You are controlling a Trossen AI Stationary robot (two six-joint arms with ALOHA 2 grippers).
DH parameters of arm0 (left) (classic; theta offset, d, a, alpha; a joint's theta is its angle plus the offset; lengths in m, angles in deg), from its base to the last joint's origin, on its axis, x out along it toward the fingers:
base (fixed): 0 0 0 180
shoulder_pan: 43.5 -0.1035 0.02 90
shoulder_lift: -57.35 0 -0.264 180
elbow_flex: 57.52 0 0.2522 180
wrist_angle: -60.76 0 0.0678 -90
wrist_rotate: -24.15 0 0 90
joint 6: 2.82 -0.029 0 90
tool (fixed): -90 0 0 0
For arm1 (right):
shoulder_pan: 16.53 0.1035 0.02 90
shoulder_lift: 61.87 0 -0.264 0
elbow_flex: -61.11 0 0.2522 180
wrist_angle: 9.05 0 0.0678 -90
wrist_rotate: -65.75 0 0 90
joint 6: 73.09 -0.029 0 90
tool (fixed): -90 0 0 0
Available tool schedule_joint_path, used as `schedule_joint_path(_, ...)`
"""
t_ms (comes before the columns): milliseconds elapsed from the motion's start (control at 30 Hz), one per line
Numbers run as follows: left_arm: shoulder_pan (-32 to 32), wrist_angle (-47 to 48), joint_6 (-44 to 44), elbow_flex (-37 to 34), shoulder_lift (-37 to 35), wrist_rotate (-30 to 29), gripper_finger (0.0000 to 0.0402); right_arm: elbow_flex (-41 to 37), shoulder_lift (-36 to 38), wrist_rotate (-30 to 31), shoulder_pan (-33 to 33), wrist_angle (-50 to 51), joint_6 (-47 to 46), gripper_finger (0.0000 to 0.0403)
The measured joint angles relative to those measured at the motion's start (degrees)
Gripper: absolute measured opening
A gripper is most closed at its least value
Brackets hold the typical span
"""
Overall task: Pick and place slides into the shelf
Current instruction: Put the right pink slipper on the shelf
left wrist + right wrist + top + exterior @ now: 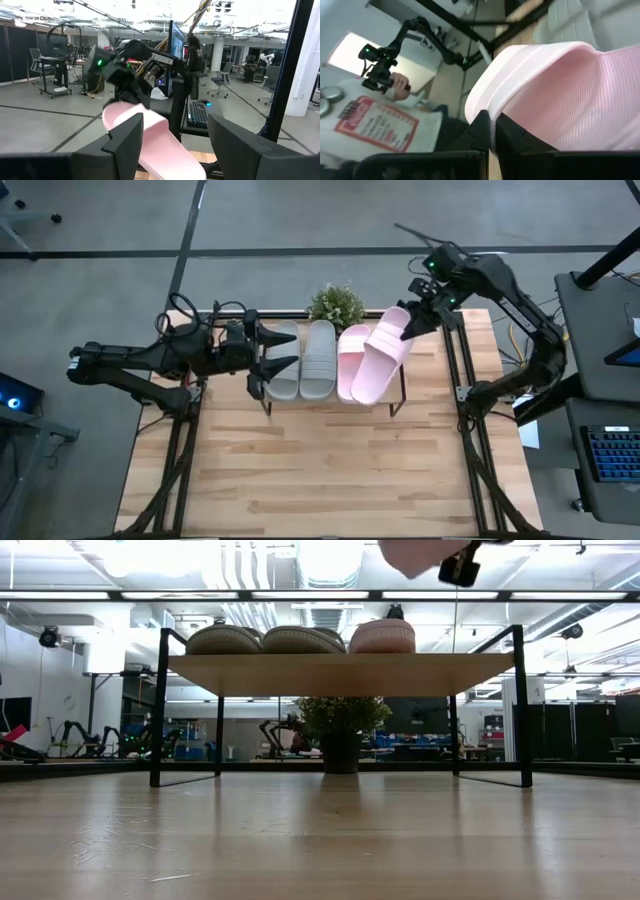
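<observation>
Right gripper (407,330) clamped on pink slide (383,360), tilted above shelf (340,673). Left gripper (262,354) jaws apart beside grey slides (300,360), holding nothing.

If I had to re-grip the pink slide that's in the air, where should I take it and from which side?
Take the lifted pink slide at its toe rim, from the shelf's right rear, as the right gripper does now. The thin sole edge fits shut fingers, and its heel hangs free toward the open slot beside the other pink slide.
</observation>
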Motion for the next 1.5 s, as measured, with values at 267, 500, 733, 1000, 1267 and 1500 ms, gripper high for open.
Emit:
schedule_joint_path(267,0.0,0.1,0.0,0.0,-0.2,0.2,0.0206,3.3,-4.4,1.7,-0.3,4.6,-0.8,0.0008)
schedule_joint_path(500,0.0,0.5,0.0,0.0,-0.1,0.3,0.0206,5.2,-5.4,8.4,-0.3,6.0,-2.7,0.0008)
schedule_joint_path(733,0.0,1.3,0.0,-0.1,0.1,0.3,0.0206,4.9,-5.5,12.5,-0.3,6.2,1.6,0.0008)
schedule_joint_path(1000,0.0,1.4,0.0,-0.2,1.8,0.3,0.0206,3.5,-6.0,13.3,-1.0,6.1,7.4,0.0008)
schedule_joint_path(1267,0.0,1.3,0.0,-0.2,3.6,0.3,0.0206,2.5,-4.5,10.3,-2.0,6.2,7.9,0.0008)
schedule_joint_path(1500,0.0,1.5,0.1,-0.2,4.1,0.2,0.0206,1.4,0.4,8.5,-4.6,6.2,7.2,0.0008)
